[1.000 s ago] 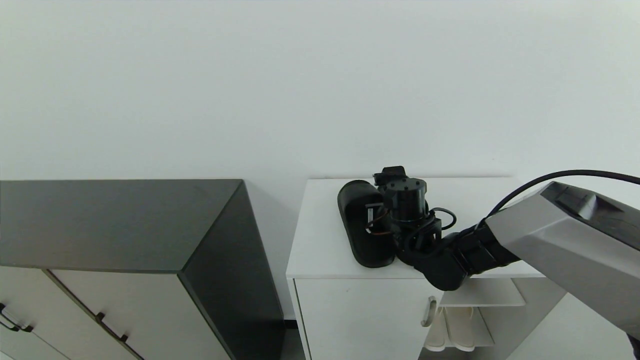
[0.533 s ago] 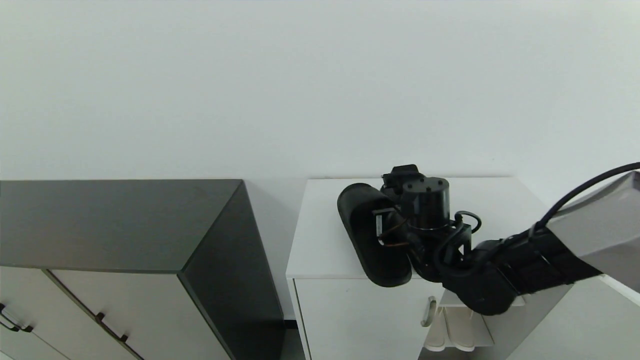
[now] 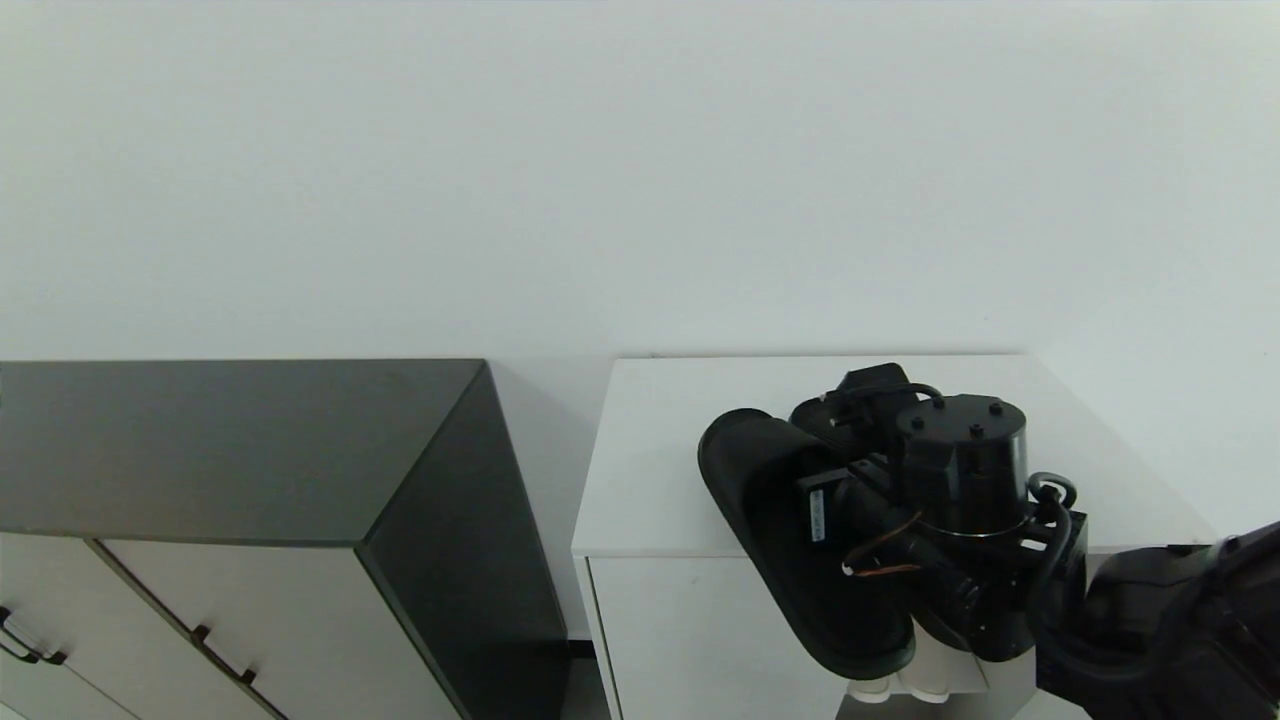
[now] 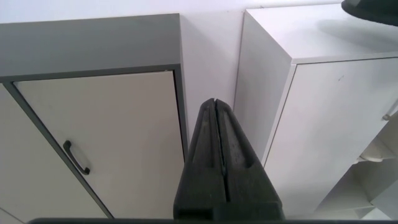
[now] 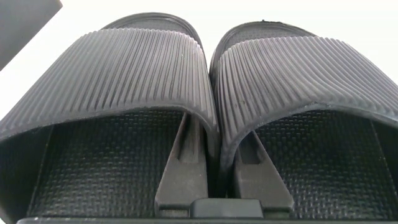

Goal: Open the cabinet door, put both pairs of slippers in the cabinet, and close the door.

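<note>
Clearly right tool point(image 5: 214, 152) gripped adjoining straps of black slippers point(image 3: 800, 540), lower right of head frame, overlapping white cabinet point(image 3: 680, 460) front edge; left tool point(image 4: 216, 149) fingers pressed together, empty.

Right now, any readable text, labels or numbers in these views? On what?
Too small to read: print on the white sticker on the housing of the right gripper.
No text visible: black slippers, white cabinet, dark cabinet.
Nothing can be quoted.
</note>
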